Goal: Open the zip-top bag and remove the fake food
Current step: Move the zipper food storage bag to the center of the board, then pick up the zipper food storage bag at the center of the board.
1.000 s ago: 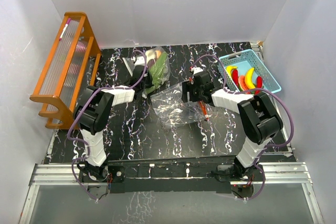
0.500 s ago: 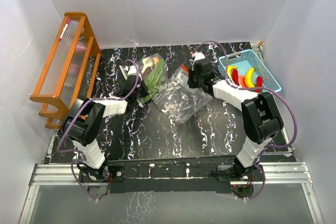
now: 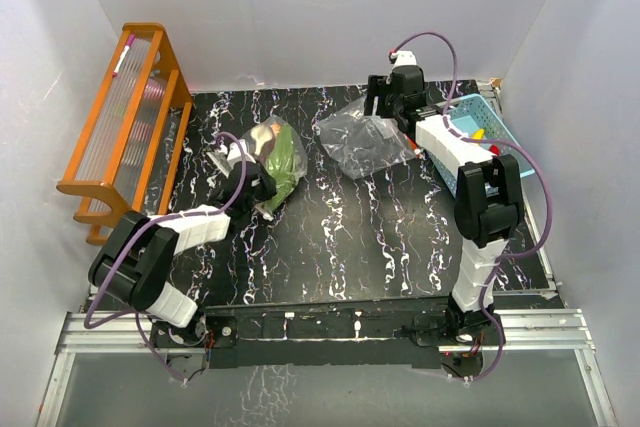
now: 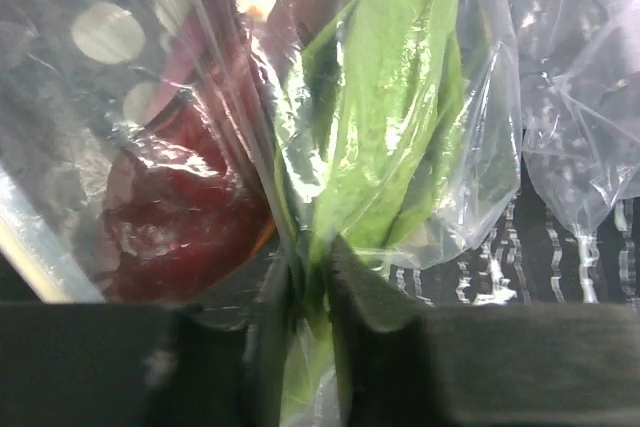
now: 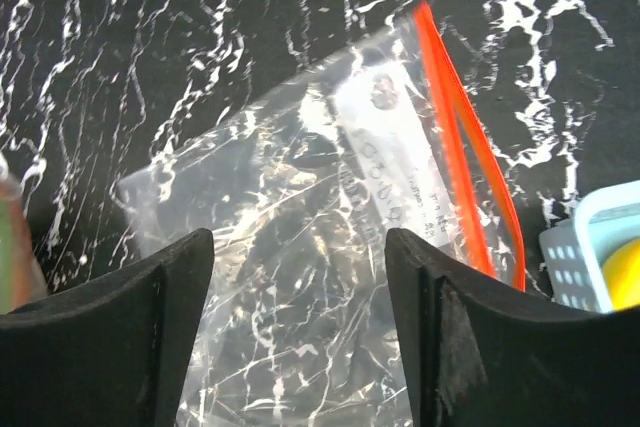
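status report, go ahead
Left gripper shut on filled bag, green leafy piece inside. Right gripper open over empty bag. Nothing in the way.

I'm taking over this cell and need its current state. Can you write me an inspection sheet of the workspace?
Surface: black marbled table, no spills seen.
Job's things: filled bag holds a green leafy piece and a dark red piece; empty bag with orange zip strip lies near the back.
Clutter: light-blue basket holding a yellow piece; wooden rack on the left.
Grippers: left gripper shut on the filled bag; right gripper open above the empty bag.
Cables: purple cables loop off both arms, no snag seen.
Surroundings: white walls.
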### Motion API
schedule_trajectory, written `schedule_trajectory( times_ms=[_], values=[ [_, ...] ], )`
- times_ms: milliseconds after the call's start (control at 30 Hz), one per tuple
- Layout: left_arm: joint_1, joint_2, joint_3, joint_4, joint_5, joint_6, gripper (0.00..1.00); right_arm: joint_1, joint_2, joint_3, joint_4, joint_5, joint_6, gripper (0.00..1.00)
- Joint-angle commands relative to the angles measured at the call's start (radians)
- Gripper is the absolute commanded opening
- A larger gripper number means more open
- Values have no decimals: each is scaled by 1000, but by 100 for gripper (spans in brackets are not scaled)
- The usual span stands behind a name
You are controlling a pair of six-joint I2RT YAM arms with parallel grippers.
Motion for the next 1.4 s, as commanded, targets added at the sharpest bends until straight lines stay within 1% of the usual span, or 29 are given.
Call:
schedule_trajectory(
  times_ms=[0,33,100,133,200,300,433,533,600,633,700,800,933,1067,1133,1233,1367],
  values=[
    [-47,-33,76,-31,2,-47,39,35,-76,-48,60,-91,-2,71],
    [-49,-32,121,-74,8,-40,53,52,-100,-80,57,-102,6,70],
    [-49,-48,179,-151,-14,-15,77,120,-154,-158,68,-125,21,69],
    [-45,-63,205,-181,-36,4,85,162,-182,-207,96,-128,28,69],
    [-21,-79,250,-221,-57,53,88,243,-229,-288,135,-107,45,67],
    [44,-57,308,-251,-87,108,89,324,-235,-359,167,-85,83,64],
    [171,51,426,-308,-43,98,89,375,-220,-373,167,-108,100,63],
    [233,99,426,-254,-52,99,88,389,-242,-391,166,-123,100,63],
    [268,142,436,-245,-53,97,87,388,-263,-412,176,-133,104,62],
    [282,168,444,-242,-47,100,85,389,-274,-424,182,-140,104,62],
    [302,223,452,-231,-33,110,80,390,-289,-442,192,-150,104,62],
    [315,287,450,-218,-9,118,80,389,-305,-463,189,-146,104,62],
    [316,318,421,-171,33,118,80,389,-329,-485,188,-137,103,62],
    [292,293,364,-140,61,92,79,389,-332,-495,183,-103,99,62],
    [244,272,318,-132,75,97,79,389,-333,-492,174,-84,98,62],
    [126,226,261,-153,16,126,79,388,-348,-481,149,-60,92,62],
    [7,134,148,-159,6,91,78,385,-378,-489,114,-48,115,63]
  ],
)
